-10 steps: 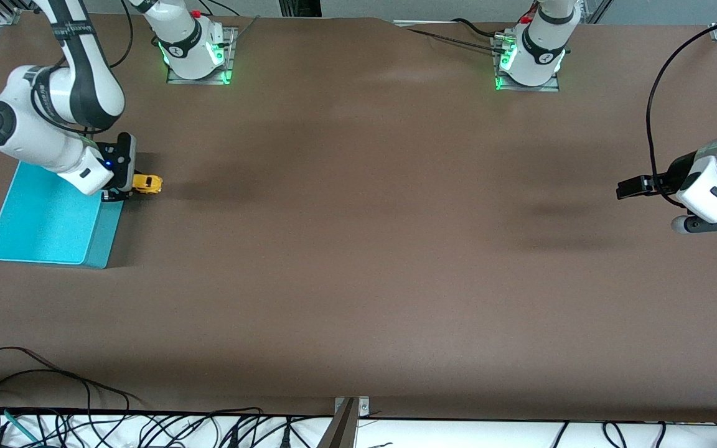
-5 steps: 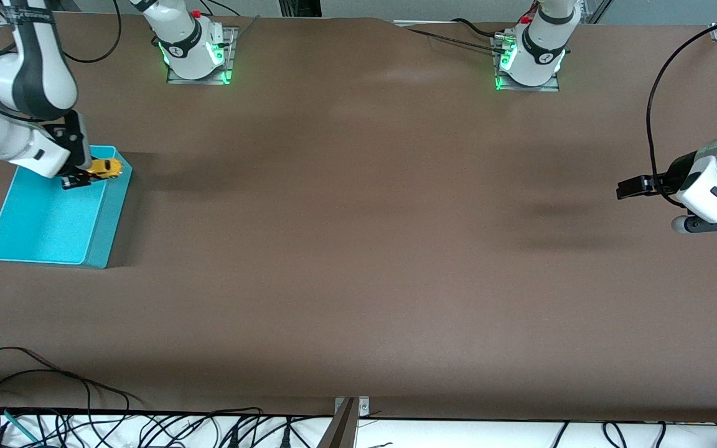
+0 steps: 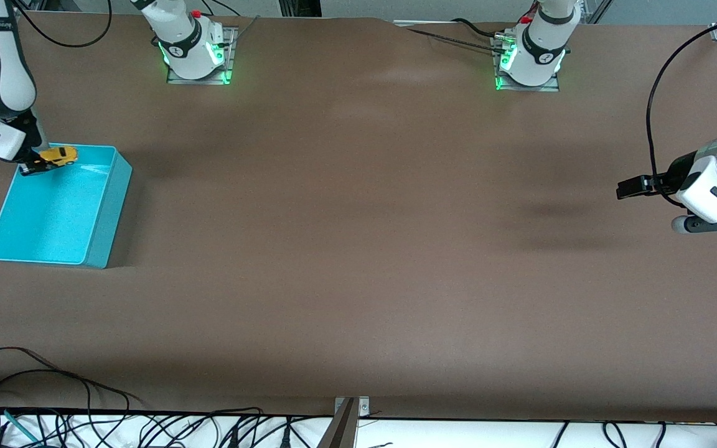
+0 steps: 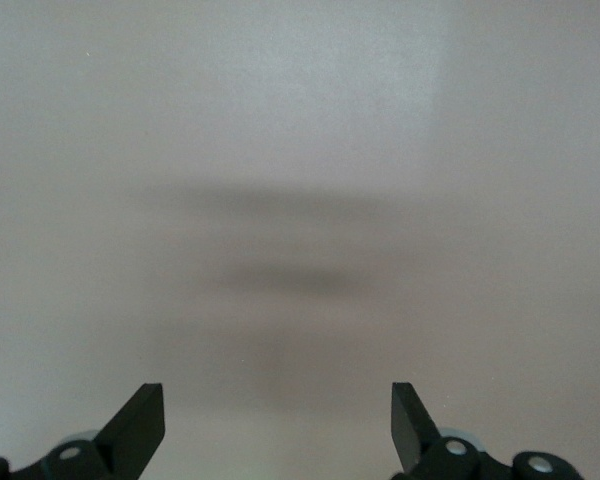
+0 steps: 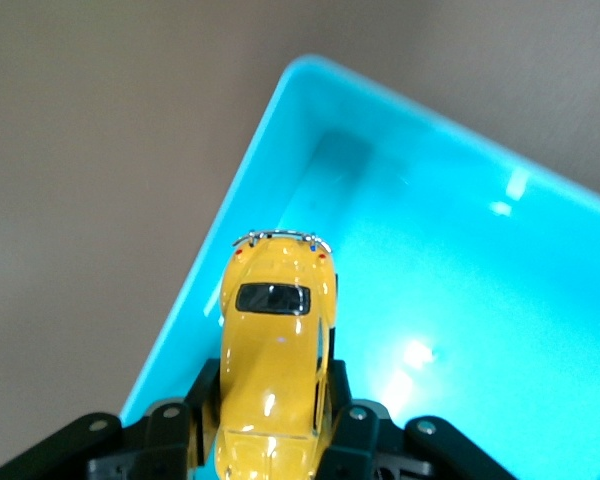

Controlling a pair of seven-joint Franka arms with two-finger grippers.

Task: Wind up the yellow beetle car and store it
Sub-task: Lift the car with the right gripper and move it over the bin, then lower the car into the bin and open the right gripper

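Brown desk (image 3: 358,249), two arms. Item: yellow beetle car (image 3: 60,155), clamped by the sides in the right gripper (image 3: 33,165), aloft over the turquoise bin (image 3: 109,211), above the bin's corner farthest from the front camera, at the right arm's end of the desk. Long axis roughly level, running along the desk's length; which end leads cannot be told. Progress: judged late; winding cannot be verified; release into the bin is left. Left gripper (image 4: 278,430): empty, fingers wide apart, waiting over bare desk at the left arm's end.
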